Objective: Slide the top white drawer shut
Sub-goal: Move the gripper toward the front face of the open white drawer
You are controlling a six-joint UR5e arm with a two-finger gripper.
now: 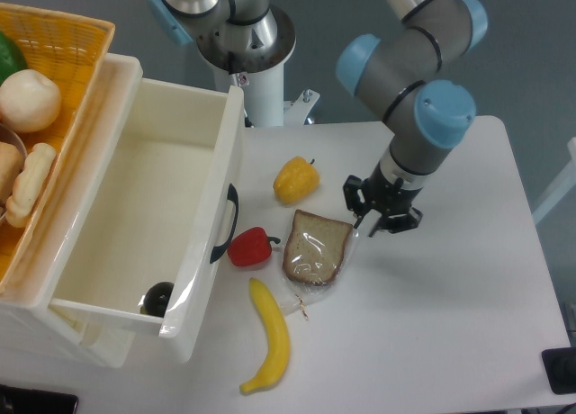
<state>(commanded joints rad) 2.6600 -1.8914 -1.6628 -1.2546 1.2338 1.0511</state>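
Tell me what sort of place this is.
Probably a robotics lab: a UR5e arm at a white table, toy-like food such as a banana, and an open top white drawer.

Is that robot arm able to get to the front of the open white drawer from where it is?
Probably yes: the end effector hangs above the table, though the red pepper lies against the top white drawer front.

On white table (450,342): yellow bell pepper (295,179), red bell pepper (250,247), bagged bread slice (316,247), banana (268,337); the two peppers sit apart. Orange wicker basket (76,45) top left holds a pale round fruit (28,100) and bread rolls (29,182).
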